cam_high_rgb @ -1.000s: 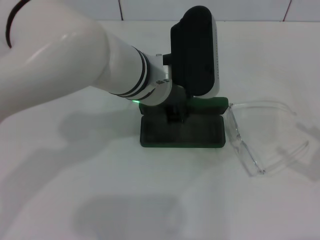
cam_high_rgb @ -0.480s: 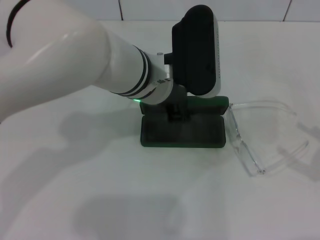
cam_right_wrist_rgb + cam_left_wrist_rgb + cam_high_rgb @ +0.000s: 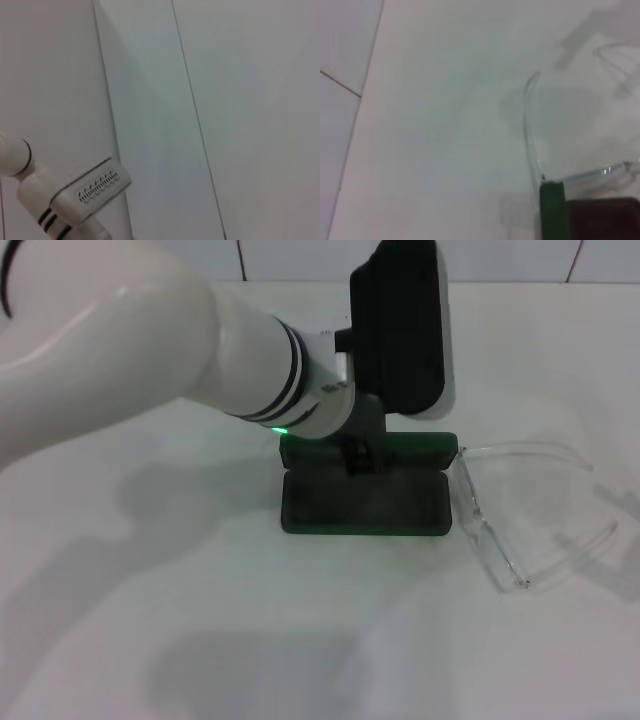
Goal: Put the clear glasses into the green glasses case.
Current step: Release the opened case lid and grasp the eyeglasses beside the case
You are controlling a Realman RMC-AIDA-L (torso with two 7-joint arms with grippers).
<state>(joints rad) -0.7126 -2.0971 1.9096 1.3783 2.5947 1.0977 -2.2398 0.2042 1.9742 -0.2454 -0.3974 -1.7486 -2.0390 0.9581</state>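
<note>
Reaching in from the bench's [image 3: 130, 640] left edge, the left arm ends over the case [image 3: 365, 502], and its left gripper [image 3: 357, 458] is a little way above it. Its fingers are hidden under the wrist and the black camera housing; they are part open, but I cannot tell whether they have hold of anything. My reading is that the arm stands there because of the lid, which rises as a green strip behind the tray. The right gripper does not show in any view; the right wrist camera looks at pale wall panels and the other arm's housing, so that arm seems parked away from the work.

The case lies open near the middle of the bench, towards the far edge: dark green shell, rounded corners, dark lining facing up, nothing inside.

Just beside its right end, touching or very nearly so, lie the glasses [image 3: 520, 515]. They are wholly clear, with a thick frame and squarish lenses, front edge towards the case and temple arms spread towards the bench's right edge. They rest flat and untouched, so putting them in is not yet begun.
</note>
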